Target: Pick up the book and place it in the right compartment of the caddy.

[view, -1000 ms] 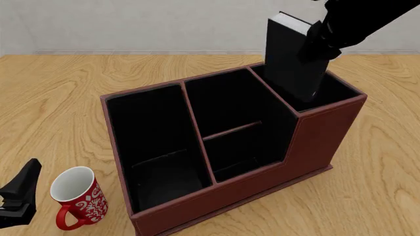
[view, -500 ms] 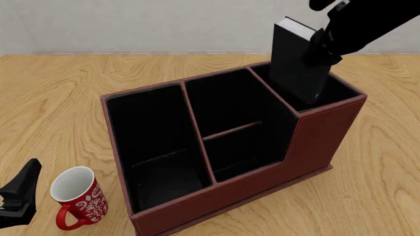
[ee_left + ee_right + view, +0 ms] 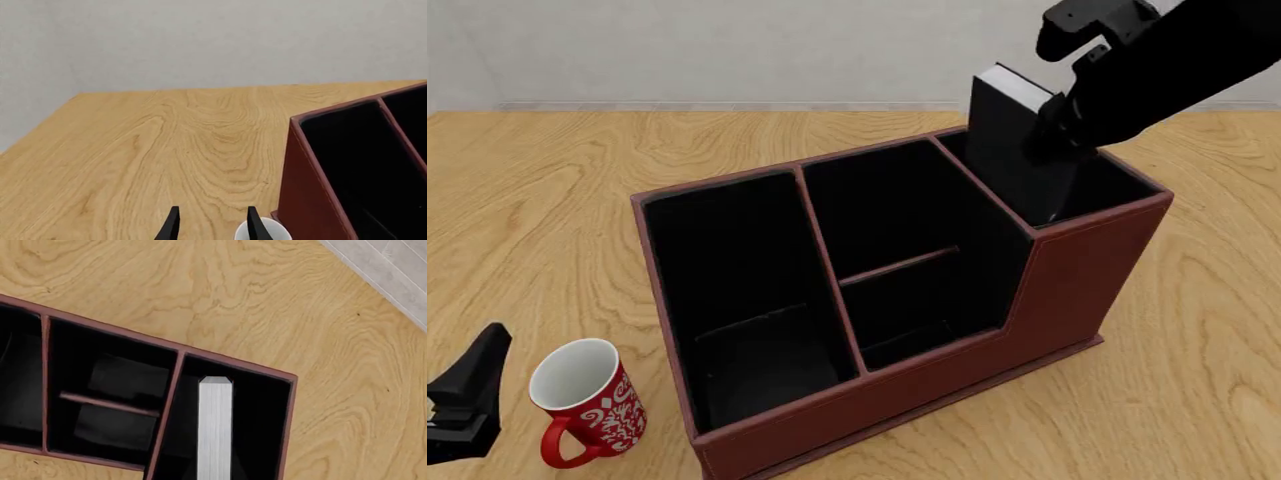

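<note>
The black book (image 3: pixel 1009 140) with a white page block stands tilted, its lower part inside the right compartment (image 3: pixel 1105 182) of the red-brown caddy (image 3: pixel 1068 290). My right gripper (image 3: pixel 1054 128) grips the book's upper right edge from above. In the right wrist view the white page block (image 3: pixel 215 430) runs down into that compartment (image 3: pixel 260 410); the fingers show dark at the bottom of the frame, on either side of the book. My left gripper (image 3: pixel 461 400) rests low at the front left, open and empty, its fingertips (image 3: pixel 172 225) apart.
A red mug (image 3: pixel 585 400) with a white pattern stands right of the left gripper, close to the caddy's front left corner; its rim (image 3: pixel 261 233) shows in the left wrist view. The caddy's middle section has a crossbar (image 3: pixel 897 265). A grey wall runs behind the table.
The right gripper has lowered the book deeper into the right compartment, and the arm's wrist has come down. The left arm and the mug have not moved.
</note>
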